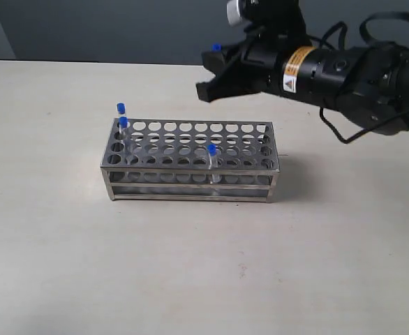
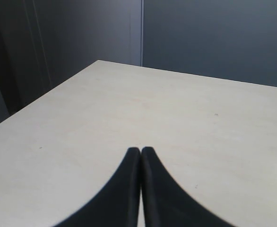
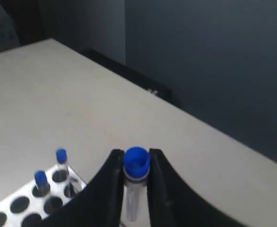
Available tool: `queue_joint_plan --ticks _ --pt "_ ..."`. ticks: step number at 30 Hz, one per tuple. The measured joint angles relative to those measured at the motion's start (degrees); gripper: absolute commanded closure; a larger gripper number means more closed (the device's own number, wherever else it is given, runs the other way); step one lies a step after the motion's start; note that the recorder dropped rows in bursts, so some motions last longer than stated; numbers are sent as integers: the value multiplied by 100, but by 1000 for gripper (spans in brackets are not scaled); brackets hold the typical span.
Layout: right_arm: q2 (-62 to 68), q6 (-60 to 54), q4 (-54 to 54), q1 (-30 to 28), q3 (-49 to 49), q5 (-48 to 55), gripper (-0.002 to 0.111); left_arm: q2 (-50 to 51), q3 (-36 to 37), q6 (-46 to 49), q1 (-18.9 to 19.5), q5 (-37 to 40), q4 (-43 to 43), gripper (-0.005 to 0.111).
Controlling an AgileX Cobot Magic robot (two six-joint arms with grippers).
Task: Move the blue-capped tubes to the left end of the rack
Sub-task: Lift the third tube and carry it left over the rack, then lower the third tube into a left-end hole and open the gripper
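The steel rack (image 1: 190,162) stands mid-table. Two blue-capped tubes (image 1: 121,112) (image 1: 123,127) sit in holes at its left end, and a third (image 1: 212,155) stands near the front row, right of the middle. My right gripper (image 1: 211,66) hovers above the rack's back edge, shut on a fourth blue-capped tube (image 3: 136,171) whose cap (image 1: 217,47) pokes out above the fingers. The right wrist view shows the rack's left corner (image 3: 34,198) with its two tubes (image 3: 61,158) (image 3: 40,180). My left gripper (image 2: 141,152) is shut and empty over bare table; it is out of the exterior view.
The pale tabletop (image 1: 65,265) spreads around the rack on all sides. A dark wall (image 1: 121,28) runs behind the table's far edge. The right arm's black body and cables (image 1: 351,77) hang over the back right.
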Motion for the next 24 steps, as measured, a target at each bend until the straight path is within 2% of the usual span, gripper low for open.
queue_joint_plan --ticks 8,14,24 --pt "295 -12 -24 836 -849 -2 108 0 0 0 0 0 0 106" --pt "842 -12 -174 1345 -1123 152 108 0 0 0 0 0 0 106" --pt "1399 -12 -220 1508 -1158 380 108 0 0 0 0 0 0 106"
